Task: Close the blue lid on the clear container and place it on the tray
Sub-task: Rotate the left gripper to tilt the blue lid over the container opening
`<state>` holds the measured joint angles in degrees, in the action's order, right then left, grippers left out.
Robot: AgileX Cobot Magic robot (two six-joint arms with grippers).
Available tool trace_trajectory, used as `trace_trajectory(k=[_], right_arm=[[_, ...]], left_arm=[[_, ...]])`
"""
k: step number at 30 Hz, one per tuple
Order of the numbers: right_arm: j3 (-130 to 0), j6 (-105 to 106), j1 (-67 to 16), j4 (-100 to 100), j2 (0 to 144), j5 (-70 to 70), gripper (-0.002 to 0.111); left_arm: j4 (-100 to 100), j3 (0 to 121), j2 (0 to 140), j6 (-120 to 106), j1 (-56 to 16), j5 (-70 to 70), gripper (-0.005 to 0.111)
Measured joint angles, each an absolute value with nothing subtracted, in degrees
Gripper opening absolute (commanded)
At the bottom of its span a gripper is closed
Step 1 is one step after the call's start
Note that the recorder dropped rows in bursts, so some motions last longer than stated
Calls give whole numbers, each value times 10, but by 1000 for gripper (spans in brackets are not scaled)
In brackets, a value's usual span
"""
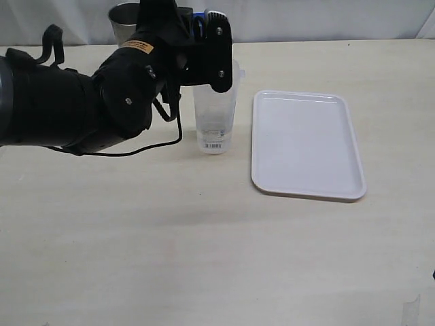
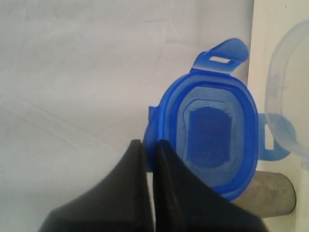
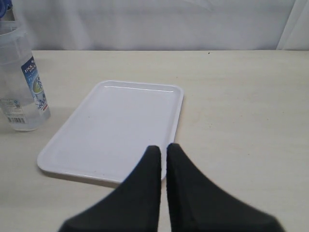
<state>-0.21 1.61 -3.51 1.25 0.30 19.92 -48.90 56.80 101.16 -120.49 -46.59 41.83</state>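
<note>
Grip check: left gripper (image 2: 149,145) is clenched on the edge of the small round blue plastic lid (image 2: 212,140), held beside the mouth of the tall clear plastic container (image 1: 215,119) and apparently off-centre. The container stands upright on the table, beside the flat white rectangular tray (image 1: 306,146). Right gripper (image 3: 161,147) is closed, empty, nearer the tray.

A pale beige table (image 1: 204,258) fills most of the scene. Behind it hangs a white cloth (image 1: 326,17) with soft folds. The light is even.
</note>
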Motion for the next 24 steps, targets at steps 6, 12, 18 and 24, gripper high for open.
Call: trace_trajectory(k=[6,12,18,24], right_arm=[[-2,16,-35,13,3,199,4],[-2,16,-35,13,3,199,4],[-2,16,-35,13,3,199,4],[-2,16,-35,13,3,199,4]], left_arm=[[-488,568,1012,-1205,-466,411,0],[-479,568,1012,-1204,-466,380,0],[-471,568,1012,-1204,-466,373,0],[-468,568,1012,-1204,-466,354,0]])
